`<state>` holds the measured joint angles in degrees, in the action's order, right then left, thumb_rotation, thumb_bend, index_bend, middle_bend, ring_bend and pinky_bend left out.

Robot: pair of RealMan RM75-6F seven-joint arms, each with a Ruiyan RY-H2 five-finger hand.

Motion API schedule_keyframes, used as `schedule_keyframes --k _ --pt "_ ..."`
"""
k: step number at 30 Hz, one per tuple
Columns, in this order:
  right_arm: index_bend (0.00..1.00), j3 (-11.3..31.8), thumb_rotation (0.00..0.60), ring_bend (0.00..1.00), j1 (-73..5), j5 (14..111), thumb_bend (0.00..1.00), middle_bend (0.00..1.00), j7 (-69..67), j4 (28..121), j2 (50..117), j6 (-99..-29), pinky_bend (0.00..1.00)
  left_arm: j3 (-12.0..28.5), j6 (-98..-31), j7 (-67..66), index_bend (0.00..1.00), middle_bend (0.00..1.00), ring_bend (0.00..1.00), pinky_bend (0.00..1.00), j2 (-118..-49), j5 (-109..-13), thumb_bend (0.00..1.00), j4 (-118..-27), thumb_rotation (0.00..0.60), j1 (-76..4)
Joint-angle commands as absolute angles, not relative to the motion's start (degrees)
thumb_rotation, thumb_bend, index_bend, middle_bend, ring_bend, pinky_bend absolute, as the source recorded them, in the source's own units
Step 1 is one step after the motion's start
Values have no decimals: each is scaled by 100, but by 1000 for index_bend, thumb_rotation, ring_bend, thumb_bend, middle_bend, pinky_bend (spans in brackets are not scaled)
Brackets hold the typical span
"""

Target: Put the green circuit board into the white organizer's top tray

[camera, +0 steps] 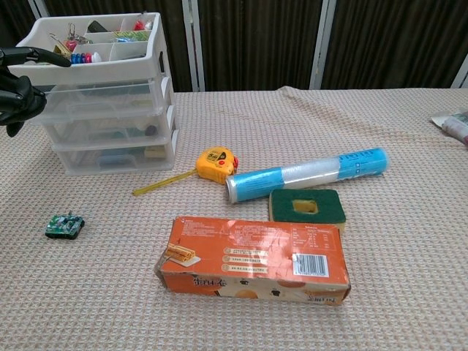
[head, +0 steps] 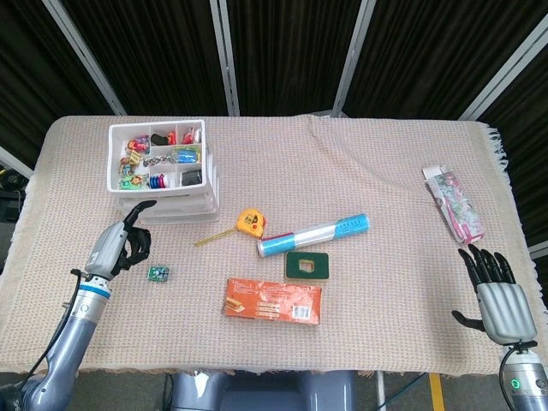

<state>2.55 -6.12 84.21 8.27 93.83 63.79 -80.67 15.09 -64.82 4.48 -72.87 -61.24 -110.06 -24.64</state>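
Note:
The small green circuit board [head: 157, 274] [camera: 64, 225] lies flat on the cloth, in front of the white three-drawer organizer [head: 210, 171] [camera: 159, 80]. The organizer's top tray is divided into compartments holding several small colourful items. My left hand [head: 124, 244] [camera: 16, 80] hangs to the left of the board, apart from it, at about the organizer's height. Its fingers are curled in with one pointing out, and it holds nothing. My right hand [head: 497, 295] rests far off at the table's near right corner, fingers spread and empty.
A yellow tape measure [head: 250, 221] with its tape pulled out, a blue tube [head: 312, 235], a green sponge [head: 306, 265] and an orange box [head: 274, 300] lie mid-table, right of the board. A pink packet [head: 454, 204] sits at the far right.

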Motion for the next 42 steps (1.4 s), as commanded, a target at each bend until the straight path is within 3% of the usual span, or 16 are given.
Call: schedule_keyframes --k 1,4,5,8,11,25,30,42 --pt "42 255 600 0 -612 8421 0 0 827 9383 6379 -8067 0 1505 -6488 444 140 798 808 669 -7286 -6116 1000 -11010 600 -2469" --pt "42 255 600 0 -612 8421 0 0 827 9383 6379 -8067 0 1498 -6496 443 154 798 808 669 -7285 -6109 1000 -11013 600 -2476" --pt "42 272 600 0 -641 8420 0 0 834 9357 6414 -8047 0 1510 -6411 -1031 162 799 808 670 -6810 -5916 1000 -10581 600 -2882" --pt "42 288 600 0 -653 8412 0 0 841 9304 6464 -8049 0 1734 -6468 -2612 192 799 809 669 -6658 -4217 1000 -11070 600 -3429" --pt "42 289 600 0 -652 8421 0 0 838 9292 6475 -8062 0 1825 -6751 -3105 204 799 809 670 -6719 -3522 1000 -11240 600 -3656" --pt "42 286 600 0 -651 8428 0 0 831 9286 6479 -8069 0 1824 -6832 -3329 214 800 810 670 -6811 -2519 1000 -11071 600 -3958" --pt "42 287 600 0 -651 8421 0 0 830 9282 6480 -8066 0 1789 -6809 -3254 277 800 811 670 -6806 -2546 1000 -11095 600 -3988" --pt "42 284 600 0 -651 8425 0 0 820 9282 6477 -8068 0 1634 -6811 -3084 306 800 812 670 -6615 -2789 1000 -11467 600 -3942"
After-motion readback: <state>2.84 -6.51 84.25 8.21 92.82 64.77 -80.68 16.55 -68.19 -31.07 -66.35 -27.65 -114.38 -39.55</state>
